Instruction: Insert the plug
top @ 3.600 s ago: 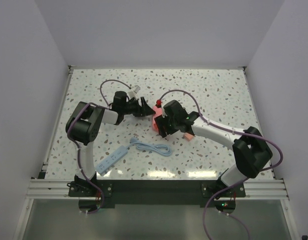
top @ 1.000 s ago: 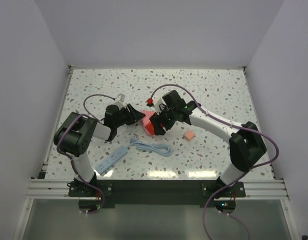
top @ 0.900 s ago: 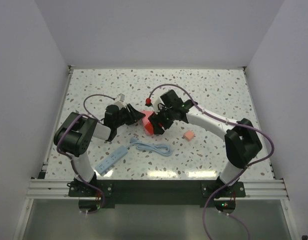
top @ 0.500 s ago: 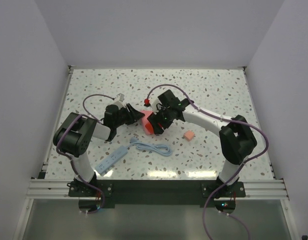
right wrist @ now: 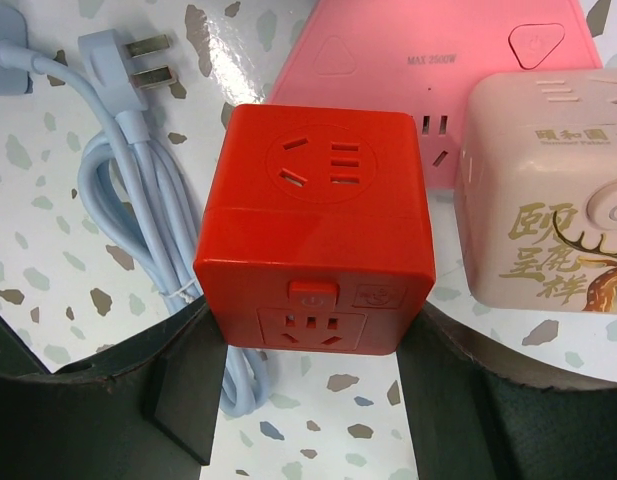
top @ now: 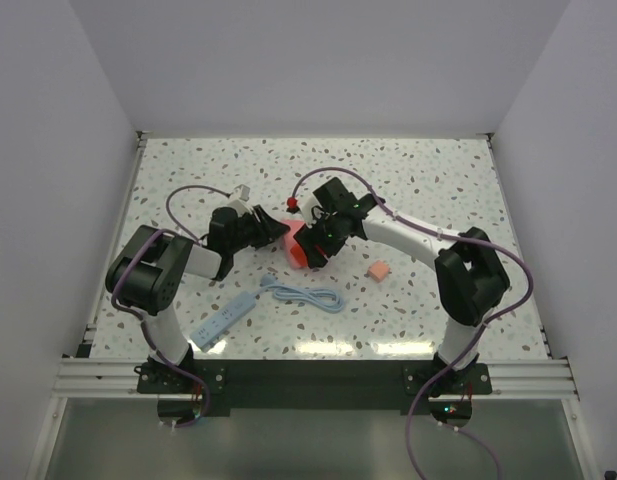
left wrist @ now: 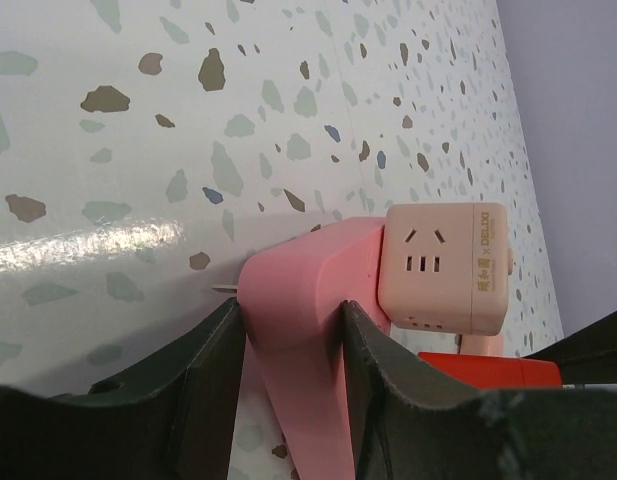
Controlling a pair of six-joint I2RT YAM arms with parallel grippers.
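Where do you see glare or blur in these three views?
Top external: white glare patches on the table near its front edge. Left wrist: a glare streak on the table at left; the left gripper's fingers look dark and soft. Right wrist: the red socket cube is sharp; the right gripper's fingers are shadowed.

Bright overhead light, sharp views, glare on the tabletop (left wrist: 78, 255).

Top view: the right tool (top: 306, 250) covers most of the red cube (top: 297, 259); the plug (top: 380, 270) is too small for face detail. Right wrist view: pale cube (right wrist: 543, 200) cut by the right edge; blue cable (right wrist: 148, 230) passes behind the red cube. Left wrist view: pink triangle (left wrist: 298, 300) runs off the bottom edge.
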